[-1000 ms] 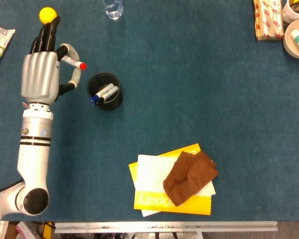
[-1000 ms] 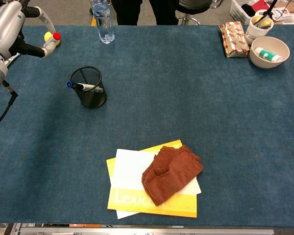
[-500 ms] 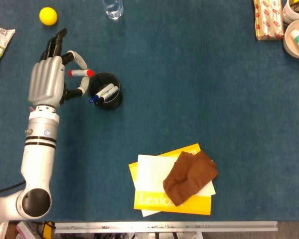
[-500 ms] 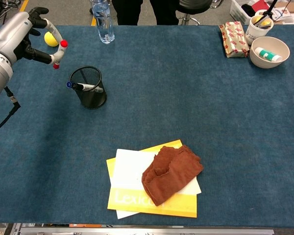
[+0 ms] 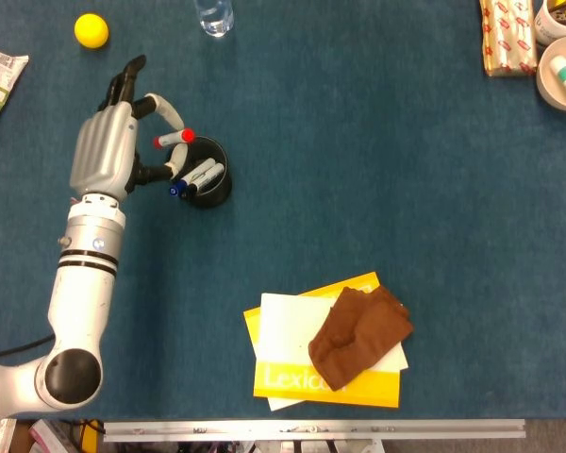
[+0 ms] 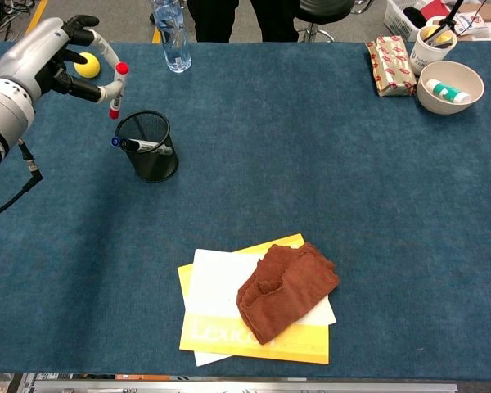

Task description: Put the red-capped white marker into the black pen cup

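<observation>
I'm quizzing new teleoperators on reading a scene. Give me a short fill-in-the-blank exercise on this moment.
1. The red-capped marker is held by the robot's ____ hand.
2. The black pen cup already holds markers with black and ____ caps.
3. The brown cloth lies on white paper over a ____ book.
4. The ball at the table's far left is ____.

Missing words: left; blue; yellow; yellow

The white marker with its red cap uppermost was held nearly upright just above the left rim of the black mesh pen cup, which already contained one blue-capped and one black-capped marker.
</observation>
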